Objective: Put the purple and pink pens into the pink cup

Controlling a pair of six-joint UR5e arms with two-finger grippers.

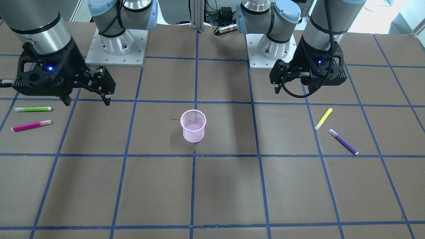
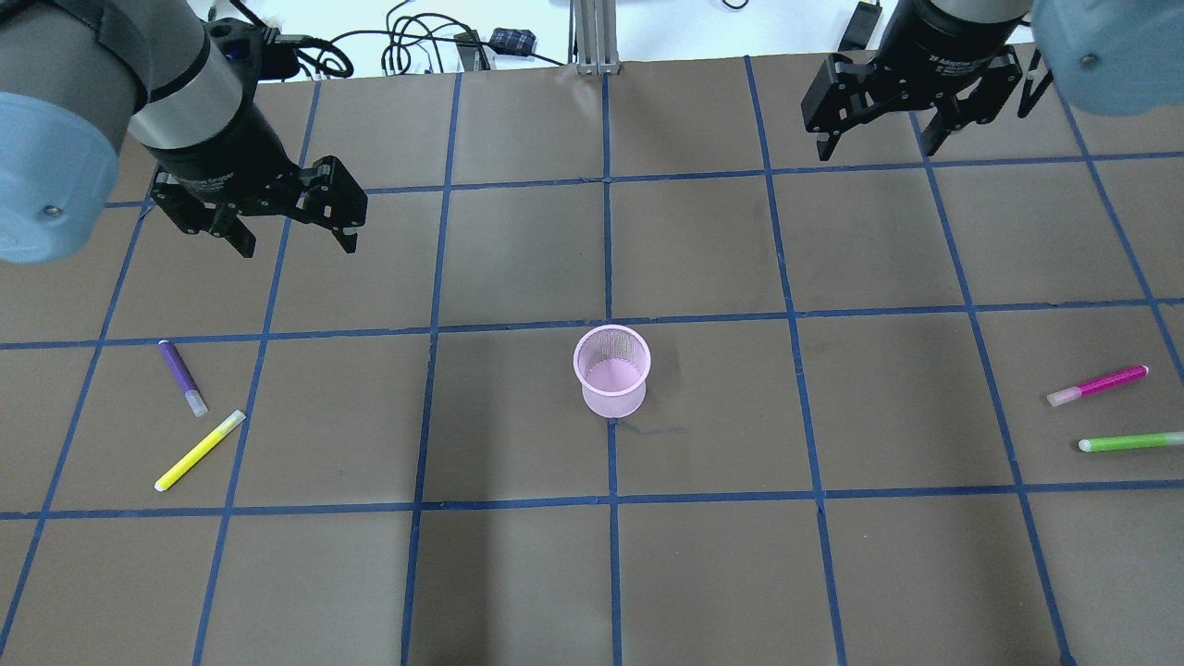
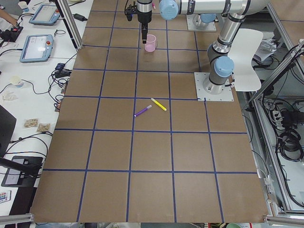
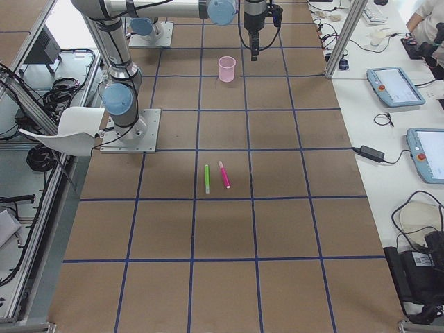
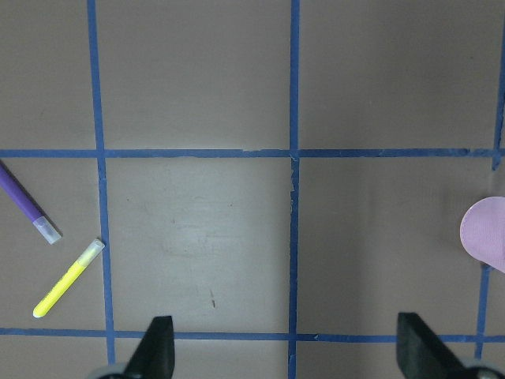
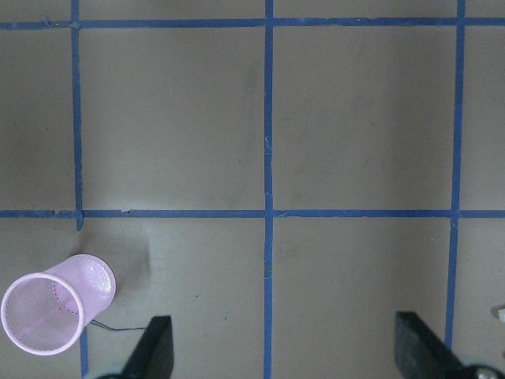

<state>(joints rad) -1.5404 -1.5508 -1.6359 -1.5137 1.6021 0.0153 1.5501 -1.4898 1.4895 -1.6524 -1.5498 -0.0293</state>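
The pink cup (image 2: 611, 384) stands upright and empty in the middle of the table (image 2: 703, 573), well apart from every pen. The purple pen (image 2: 181, 377) lies out on my left, just beside a yellow pen (image 2: 200, 450). The pink pen (image 2: 1098, 385) lies far to my right, near a green pen (image 2: 1130, 442). My left gripper (image 2: 299, 245) and right gripper (image 2: 874, 148) hang above the table, jaws spread wide, holding nothing. I judge that no pen is fetched yet. Next, my left jaws should drop astride the purple barrel, clear of the yellow pen.
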